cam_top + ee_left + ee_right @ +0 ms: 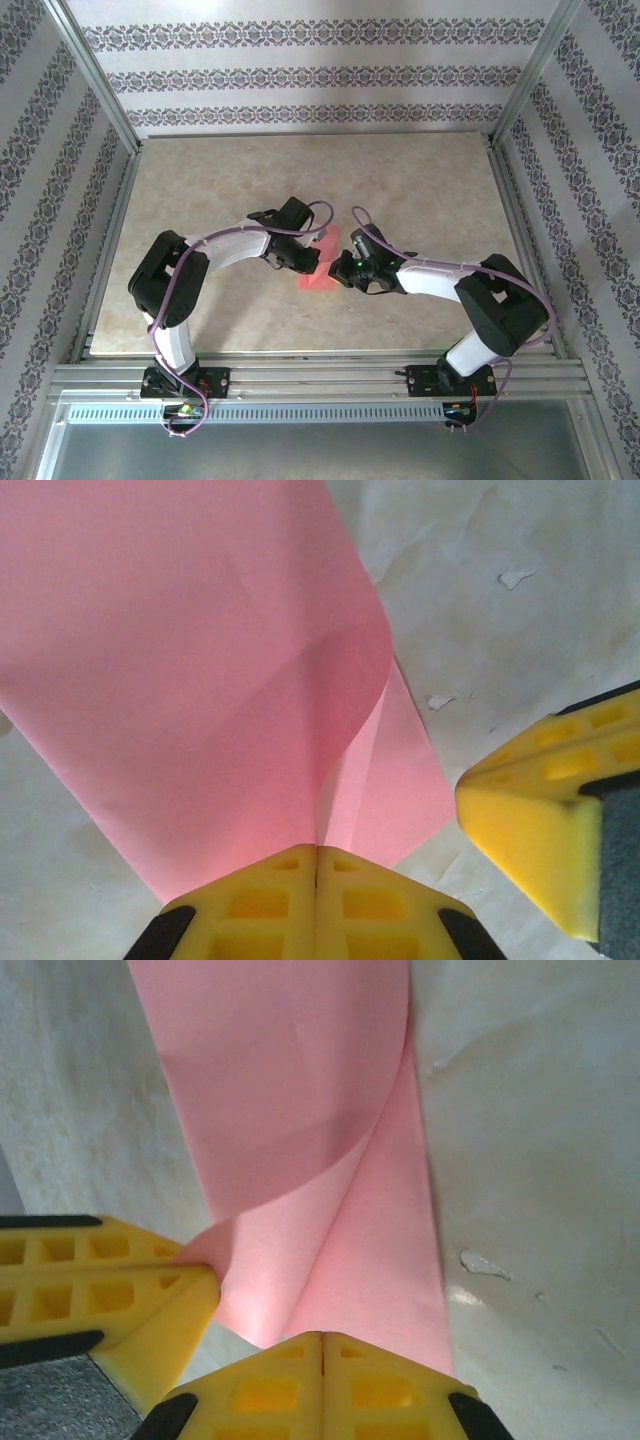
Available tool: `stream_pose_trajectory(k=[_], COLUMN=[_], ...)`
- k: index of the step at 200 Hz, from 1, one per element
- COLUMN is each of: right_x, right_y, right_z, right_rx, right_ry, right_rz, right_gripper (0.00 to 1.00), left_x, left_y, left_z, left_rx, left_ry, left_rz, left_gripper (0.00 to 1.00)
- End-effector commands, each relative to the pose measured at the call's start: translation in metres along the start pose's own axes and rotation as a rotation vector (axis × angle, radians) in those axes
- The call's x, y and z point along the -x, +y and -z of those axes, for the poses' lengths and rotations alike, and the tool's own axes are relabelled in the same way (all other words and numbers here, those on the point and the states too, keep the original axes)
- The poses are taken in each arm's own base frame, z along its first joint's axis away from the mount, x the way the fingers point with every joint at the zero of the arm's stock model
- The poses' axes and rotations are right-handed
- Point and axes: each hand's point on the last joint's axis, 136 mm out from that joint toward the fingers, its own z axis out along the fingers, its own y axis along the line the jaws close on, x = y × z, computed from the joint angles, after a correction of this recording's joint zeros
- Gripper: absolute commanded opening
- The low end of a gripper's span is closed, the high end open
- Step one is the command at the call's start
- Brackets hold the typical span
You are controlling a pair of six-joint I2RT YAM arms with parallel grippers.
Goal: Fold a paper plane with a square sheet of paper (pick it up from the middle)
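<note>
Square sheet of paper point(320, 276) sits mid-table point(200, 200), a bit toward the near edge. Left gripper point(317, 852) is clamped on it, and so is the right gripper point(322, 1338). Wrist views show one layer curling over another. Top view shows its long axis running near-to-far.

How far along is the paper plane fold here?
Early. Done: the square sheet of paper is bent over itself in a loose curl. In hand: the left claw and right claw are both shut on its edge. Remaining: flattening this fold, then nose and wings.
</note>
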Motion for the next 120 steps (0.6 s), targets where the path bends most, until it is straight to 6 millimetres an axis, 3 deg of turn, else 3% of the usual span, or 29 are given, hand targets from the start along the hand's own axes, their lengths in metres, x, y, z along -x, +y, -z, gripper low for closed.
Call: stream_pose_trajectory(k=[1,37,67,120], right_x=[0.006,0.001,-0.002,0.023], right_y=[-0.011,-0.004,0.002,0.018], right_z=[-0.009,-0.021,-0.018,0.019], right_rx=[-0.051,-0.043,-0.028,0.061], right_ry=[-0.063,-0.014,-0.002,-0.117], right_rz=[-0.073,-0.062,-0.033,0.019], right_gripper=[0.08,0.07,0.08,0.09], left_x=[0.005,0.008,0.012,0.025], left_y=[0.003,0.003,0.003,0.011], left_z=[0.004,0.006,0.010,0.023], left_rx=[-0.012,-0.028,-0.029,0.000], left_ry=[-0.029,-0.035,-0.053,-0.194], left_rz=[0.034,0.047,0.100,0.316], left_gripper=[0.02,0.02,0.02,0.02])
